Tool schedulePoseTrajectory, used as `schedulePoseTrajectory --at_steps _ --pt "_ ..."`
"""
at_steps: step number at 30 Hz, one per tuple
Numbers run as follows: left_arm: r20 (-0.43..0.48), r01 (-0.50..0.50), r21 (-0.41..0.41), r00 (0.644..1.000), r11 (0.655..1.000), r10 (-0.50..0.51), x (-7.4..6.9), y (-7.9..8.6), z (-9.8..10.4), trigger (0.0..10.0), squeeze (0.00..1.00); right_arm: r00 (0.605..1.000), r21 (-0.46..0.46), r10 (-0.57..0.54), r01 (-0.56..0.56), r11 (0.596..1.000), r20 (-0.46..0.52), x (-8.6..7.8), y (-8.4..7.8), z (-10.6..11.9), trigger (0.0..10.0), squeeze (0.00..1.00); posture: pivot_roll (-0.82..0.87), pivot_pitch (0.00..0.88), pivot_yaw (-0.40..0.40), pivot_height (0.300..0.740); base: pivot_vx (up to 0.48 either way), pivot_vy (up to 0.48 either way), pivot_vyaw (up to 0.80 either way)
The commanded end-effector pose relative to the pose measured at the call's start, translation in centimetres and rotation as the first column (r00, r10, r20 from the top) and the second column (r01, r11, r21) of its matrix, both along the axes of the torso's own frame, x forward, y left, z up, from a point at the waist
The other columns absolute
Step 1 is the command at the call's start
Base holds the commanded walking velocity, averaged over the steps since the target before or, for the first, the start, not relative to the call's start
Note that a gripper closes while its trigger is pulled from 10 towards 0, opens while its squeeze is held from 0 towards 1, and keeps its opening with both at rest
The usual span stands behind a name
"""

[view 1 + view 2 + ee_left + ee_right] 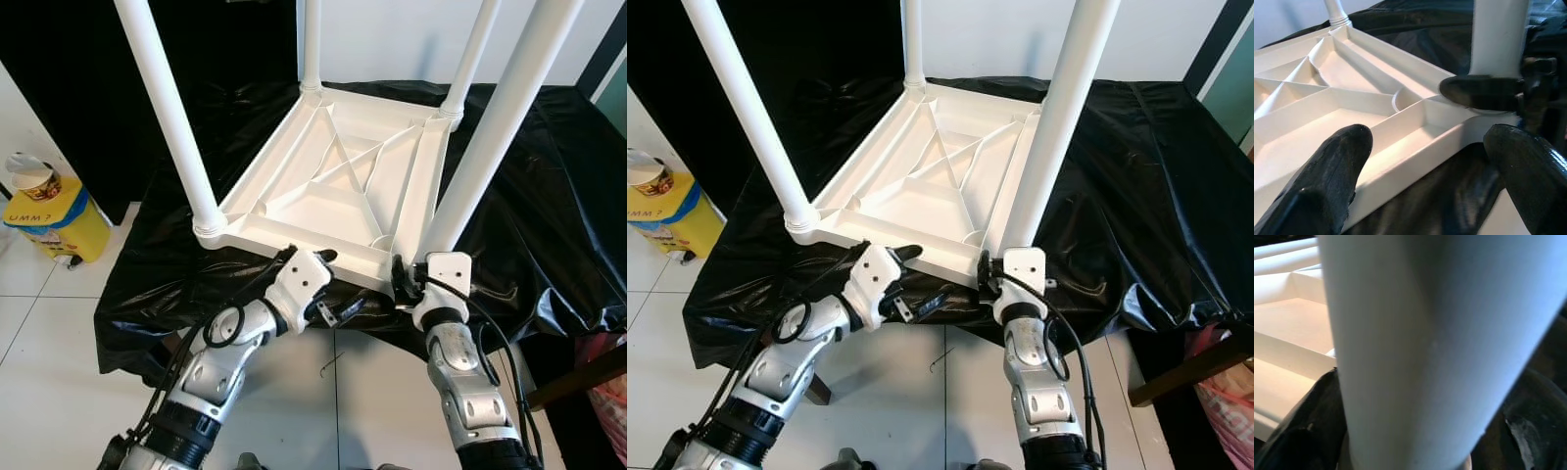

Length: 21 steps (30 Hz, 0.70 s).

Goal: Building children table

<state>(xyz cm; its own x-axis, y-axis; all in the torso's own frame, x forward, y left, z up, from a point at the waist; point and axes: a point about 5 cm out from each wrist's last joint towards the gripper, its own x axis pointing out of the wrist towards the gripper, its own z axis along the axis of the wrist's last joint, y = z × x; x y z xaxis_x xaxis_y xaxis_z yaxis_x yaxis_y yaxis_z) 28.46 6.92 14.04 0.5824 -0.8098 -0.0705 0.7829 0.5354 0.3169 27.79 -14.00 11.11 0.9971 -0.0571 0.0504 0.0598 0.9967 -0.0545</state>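
White plastic table (333,186) w/ white legs (167,108); glossy black sheet (549,196); yellow bin (54,220); black fingers (1332,181).

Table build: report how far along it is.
Done: the white tabletop lies upside down on the black sheet, with all four legs standing in its corners. In hand: the right gripper is open around the base of the near right leg; the left gripper is open over the near edge. Left: seating that leg, then turning the table upright.
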Motion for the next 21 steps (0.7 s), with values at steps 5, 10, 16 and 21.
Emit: schedulePoseTrajectory --at_steps 5,10,16,21 --pt "0.009 -0.023 0.013 1.0 1.0 0.023 0.2 0.3 -0.2 10.0 0.0 0.989 0.013 0.145 -0.145 0.989 0.011 -0.6 -0.8 0.1 10.0 0.0 -0.05 0.046 -0.002 0.74 0.0 0.0 0.0" --pt "0.006 -0.011 0.014 1.0 1.0 0.011 0.0 0.1 -0.5 10.0 0.0 0.964 0.002 0.264 -0.264 0.964 0.017 -0.5 -1.2 0.4 10.0 0.0 -0.05 0.043 0.006 0.74 0.0 0.0 0.0" --pt "0.0 0.017 0.006 1.0 1.0 -0.017 -0.5 -0.3 -0.6 10.0 0.0 0.888 -0.061 0.459 -0.459 0.886 -0.003 -0.1 -1.7 0.9 10.0 0.0 -0.04 0.039 0.003 0.74 0.0 0.0 0.0" --pt "-0.003 0.022 -0.003 1.0 1.0 -0.022 -0.7 -0.5 -0.6 10.0 0.0 0.808 -0.107 0.588 -0.588 0.801 -0.036 0.6 -1.7 1.4 10.0 0.0 -0.03 0.037 -0.004 0.74 0.0 0.0 0.0"
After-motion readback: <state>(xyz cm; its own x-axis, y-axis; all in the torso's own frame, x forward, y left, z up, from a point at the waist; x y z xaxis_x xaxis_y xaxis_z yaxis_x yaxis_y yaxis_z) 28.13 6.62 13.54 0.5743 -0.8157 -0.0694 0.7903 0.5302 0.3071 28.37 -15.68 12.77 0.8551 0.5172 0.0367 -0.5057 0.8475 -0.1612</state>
